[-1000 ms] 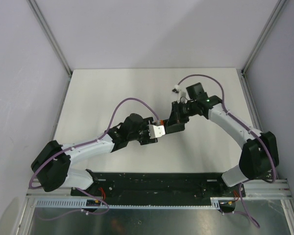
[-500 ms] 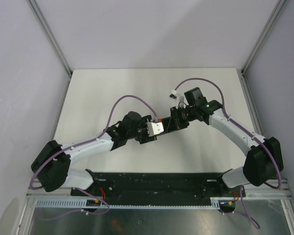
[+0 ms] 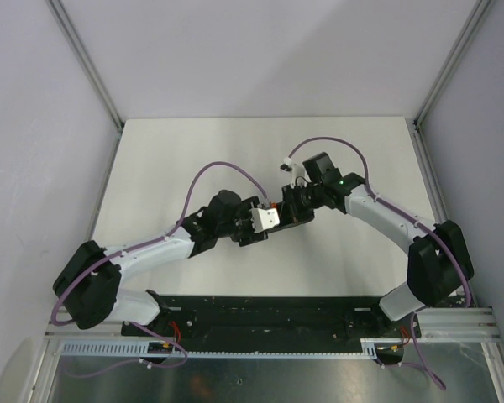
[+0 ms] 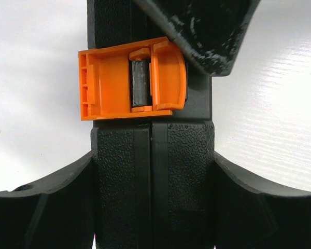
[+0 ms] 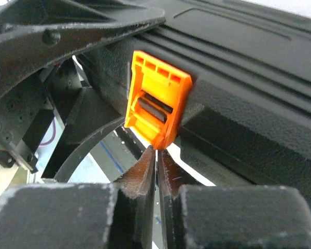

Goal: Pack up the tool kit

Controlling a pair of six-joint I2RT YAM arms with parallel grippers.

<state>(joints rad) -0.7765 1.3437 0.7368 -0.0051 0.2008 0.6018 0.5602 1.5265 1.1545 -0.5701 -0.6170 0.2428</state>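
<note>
**Black textured plastic case (image 4: 181,171) clamped in the left hand (image 4: 153,161), right hand (image 5: 156,155) at its small orange plastic latch (image 4: 129,78)**

From above, the two arms meet over the middle of the white desk (image 3: 168,159), and the case sits between them as a dark block. It is too crowded there to tell whether the case touches the desk.

The left wrist camera looks straight at the narrow edge of the case. The two halves are shut together, with a thin seam running down the middle. The left hand's black fingers (image 4: 46,212) press against the case from either side, low in that view, so the hand is clamped on the case. The latch lies across the seam, further out from the hand than the fingers. A scuffed black finger of the other arm overlaps the latch's far corner.

From the right wrist, the right hand's two fingers are pressed together with only a hairline slit between them, and nothing is held in them. Their tips sit right at the lower lip of the latch, touching it or as good as. The latch stands slightly proud of the case wall at that end. Behind it the ribbed lid runs off to the right, and the left arm's black frame fills the upper left.
</note>
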